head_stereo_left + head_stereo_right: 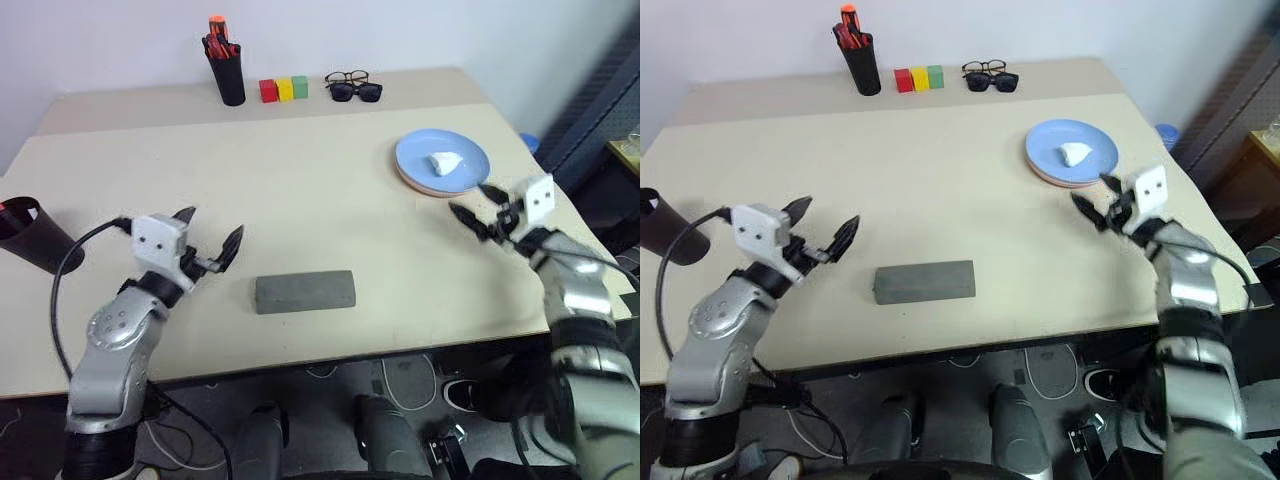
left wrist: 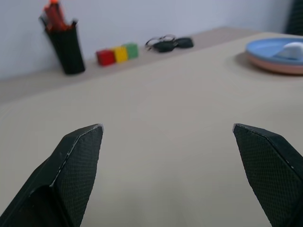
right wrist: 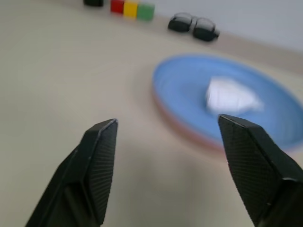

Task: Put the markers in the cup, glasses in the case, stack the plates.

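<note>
Plates looked stacked: light blue round plastic plate [image 1: 443, 162] sat on the salmon pink plate [image 1: 1055, 179], white crumpled lump [image 1: 444, 163] on top. Right gripper [image 1: 480, 213] stood just beside them, jaws apart, empty. Left gripper [image 1: 208, 240] wide, empty, near the closed grey felt case [image 1: 305, 291]. Black tapered cup [image 1: 30, 234] stood upright at the table's left edge. Judged all three steps done or nearly; next call: verify cup and case contents.

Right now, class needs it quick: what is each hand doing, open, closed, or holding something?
Left hand: open, holding nothing, above the table.
Right hand: open, holding nothing, just short of the blue plate.
</note>
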`<state>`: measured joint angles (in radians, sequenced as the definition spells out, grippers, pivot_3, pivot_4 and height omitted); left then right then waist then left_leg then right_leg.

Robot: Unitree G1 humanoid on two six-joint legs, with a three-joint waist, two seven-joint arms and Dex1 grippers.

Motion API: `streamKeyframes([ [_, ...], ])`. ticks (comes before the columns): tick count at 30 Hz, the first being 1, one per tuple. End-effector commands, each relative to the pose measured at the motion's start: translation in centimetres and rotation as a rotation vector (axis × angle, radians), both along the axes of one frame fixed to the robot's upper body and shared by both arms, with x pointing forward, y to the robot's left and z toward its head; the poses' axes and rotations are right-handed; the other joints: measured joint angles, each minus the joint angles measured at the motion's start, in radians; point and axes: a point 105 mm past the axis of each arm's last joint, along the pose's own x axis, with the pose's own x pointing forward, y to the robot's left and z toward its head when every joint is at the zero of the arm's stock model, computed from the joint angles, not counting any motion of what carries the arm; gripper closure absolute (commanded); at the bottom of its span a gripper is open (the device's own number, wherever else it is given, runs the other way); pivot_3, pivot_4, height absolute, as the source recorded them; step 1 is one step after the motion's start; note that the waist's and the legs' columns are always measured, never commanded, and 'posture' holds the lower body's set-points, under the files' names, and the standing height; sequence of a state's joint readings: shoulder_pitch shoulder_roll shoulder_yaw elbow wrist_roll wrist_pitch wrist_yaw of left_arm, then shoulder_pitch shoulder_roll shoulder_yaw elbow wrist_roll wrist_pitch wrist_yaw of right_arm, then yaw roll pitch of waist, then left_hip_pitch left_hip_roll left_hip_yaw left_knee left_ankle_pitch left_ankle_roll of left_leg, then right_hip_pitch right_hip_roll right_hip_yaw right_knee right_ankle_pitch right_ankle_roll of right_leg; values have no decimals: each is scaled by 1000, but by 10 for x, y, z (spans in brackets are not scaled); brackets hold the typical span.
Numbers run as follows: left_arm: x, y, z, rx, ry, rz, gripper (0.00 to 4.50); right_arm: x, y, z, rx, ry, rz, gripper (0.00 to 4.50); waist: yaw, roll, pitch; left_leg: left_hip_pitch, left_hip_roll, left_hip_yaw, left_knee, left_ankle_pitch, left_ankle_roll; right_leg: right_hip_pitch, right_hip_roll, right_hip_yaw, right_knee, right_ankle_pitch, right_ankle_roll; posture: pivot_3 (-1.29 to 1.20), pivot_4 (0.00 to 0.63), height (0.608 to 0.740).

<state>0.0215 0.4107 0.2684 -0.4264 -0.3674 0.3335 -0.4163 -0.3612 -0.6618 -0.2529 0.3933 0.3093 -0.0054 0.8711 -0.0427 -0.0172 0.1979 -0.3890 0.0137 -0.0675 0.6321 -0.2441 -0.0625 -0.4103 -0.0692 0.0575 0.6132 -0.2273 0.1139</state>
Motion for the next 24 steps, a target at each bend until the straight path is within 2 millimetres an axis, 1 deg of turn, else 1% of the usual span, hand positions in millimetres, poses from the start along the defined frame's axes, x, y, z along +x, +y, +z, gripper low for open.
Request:
streamKeyframes([
  [1,-17,9,5,10,-50,-27,0,-33,-6,23,-16,-39,8,1099,-1,0,0,0,0,0,0,0,0,0,0,0,0,0,0,0,150,740],
  [3,-31,12,-2,40,-32,-79,0,-59,-10,6,-76,33,27,1099,-1,-1,-1,1,0,1,2,0,0,1,0,0,0,0,-1,0,150,740],
  [5,-40,18,-6,41,-17,-90,0,-75,-14,-1,-77,69,24,1099,-3,-2,-1,2,1,2,2,0,-1,1,0,0,-1,-2,1,0,150,740],
  [7,-47,22,-9,40,3,-109,0,-83,-21,-2,-54,76,-8,1099,-6,-2,-1,2,2,2,5,-1,-1,1,0,1,-1,-1,0,0,150,740],
  [10,-60,29,-16,74,35,-141,0,-99,-24,-5,-95,85,1,1099,-14,0,-2,-2,3,2,11,-3,-5,-1,0,0,-5,-1,0,0,150,740],
  [11,-63,28,-18,84,42,-153,0,-103,-25,-5,-100,87,7,1099,-20,3,-3,-4,4,2,12,-3,-5,-1,1,0,-10,-1,-1,0,150,740],
  [12,-65,29,-19,85,47,-158,0,-107,-24,-6,-97,90,16,1099,-26,8,-5,-6,8,1,11,-4,-4,-1,5,-1,-21,0,-2,0,150,740],
  [13,-66,29,-21,83,54,-161,0,-110,-23,-6,-95,92,23,1099,-27,11,-7,-12,14,1,11,-4,-4,2,8,-6,-35,2,-5,0,150,740],
  [14,-68,31,-23,88,61,-164,0,-113,-21,-7,-95,88,26,1099,-27,10,-7,-19,16,3,11,-4,-4,3,7,-7,-39,3,-6,0,150,740],
  [17,-72,34,-27,97,77,-169,0,-118,-17,-7,-89,85,33,1099,-27,8,-9,-19,17,14,15,-4,-3,1,1,-3,-37,3,-6,0,150,740],
  [19,-74,37,-28,92,81,-165,0,-119,-14,-7,-88,85,37,1099,-26,7,-9,-19,17,18,15,-5,-2,-1,-1,-3,-35,3,-6,0,150,740],
  [24,-77,35,-30,90,89,-171,0,-118,-10,-5,-91,88,42,1099,-9,6,-9,-19,16,21,13,-4,3,-11,-1,-3,-24,4,-8,0,150,740],
])
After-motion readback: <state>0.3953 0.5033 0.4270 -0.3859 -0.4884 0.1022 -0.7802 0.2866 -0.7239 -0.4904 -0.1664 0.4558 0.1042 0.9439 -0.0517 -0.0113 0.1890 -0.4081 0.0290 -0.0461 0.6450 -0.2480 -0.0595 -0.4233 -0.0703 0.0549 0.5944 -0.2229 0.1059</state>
